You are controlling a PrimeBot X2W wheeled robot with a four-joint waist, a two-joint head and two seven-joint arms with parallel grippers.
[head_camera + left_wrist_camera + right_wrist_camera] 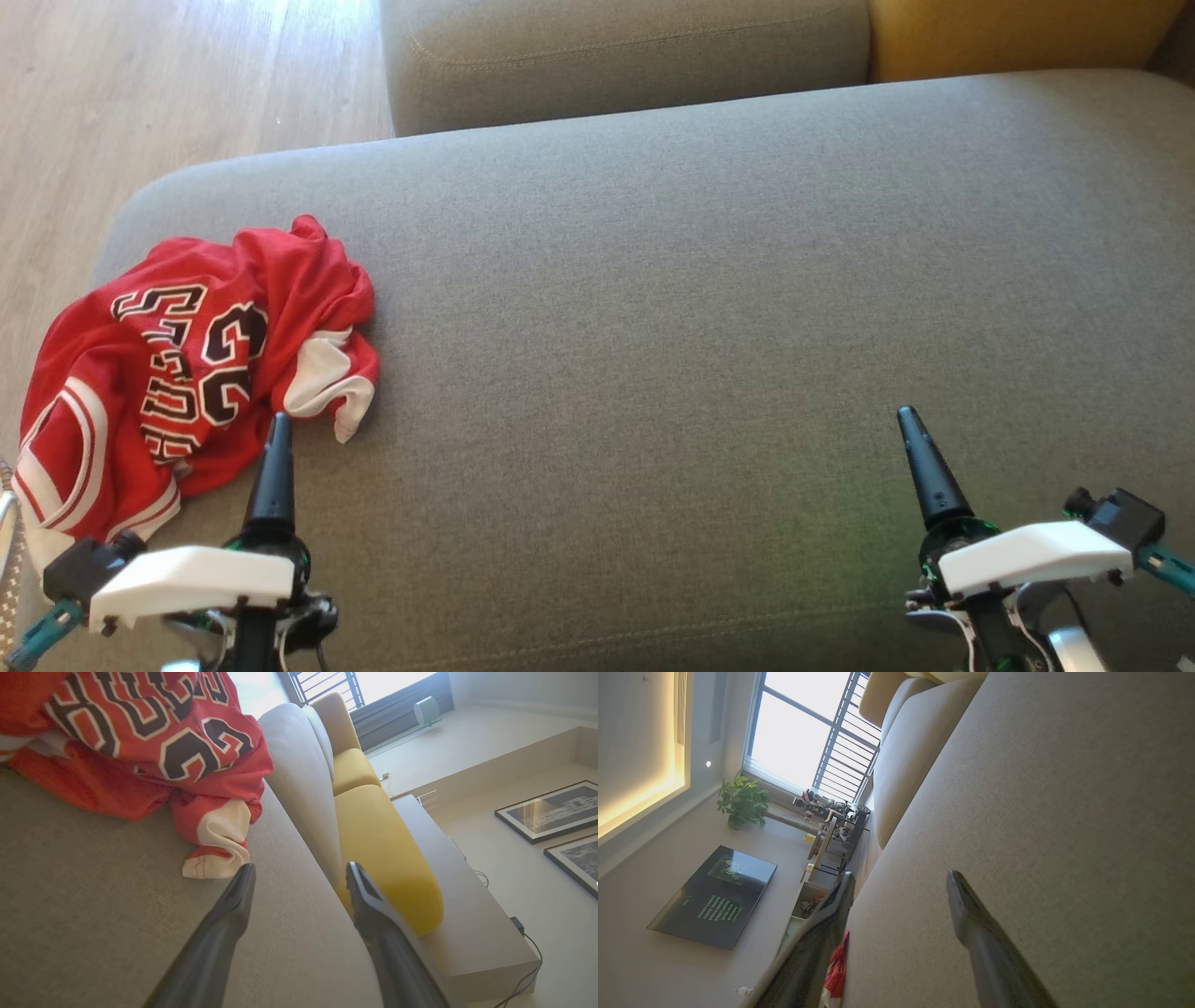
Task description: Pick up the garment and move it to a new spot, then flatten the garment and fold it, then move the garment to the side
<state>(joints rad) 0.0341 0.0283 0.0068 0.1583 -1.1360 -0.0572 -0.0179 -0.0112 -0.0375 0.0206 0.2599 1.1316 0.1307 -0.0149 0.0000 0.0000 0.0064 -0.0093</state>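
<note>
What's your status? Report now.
Left gripper jaws open beside red jersey. Right gripper jaws open over grey cushion. Jersey crumpled at cushion's left end. Nothing in the way.

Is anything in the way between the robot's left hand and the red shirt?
No, nothing visible. The open left gripper is close beside the red jersey crumpled on the grey sofa cushion, with just bare cushion between them.

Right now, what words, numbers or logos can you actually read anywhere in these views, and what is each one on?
"BULLS": black, white-edged letters across the crumpled red jersey, partly lost in the folds.
"23": the large number beside those letters on the same jersey.
Rows of pale text on the dark screen: too small to read.
Nothing else legible.
</note>
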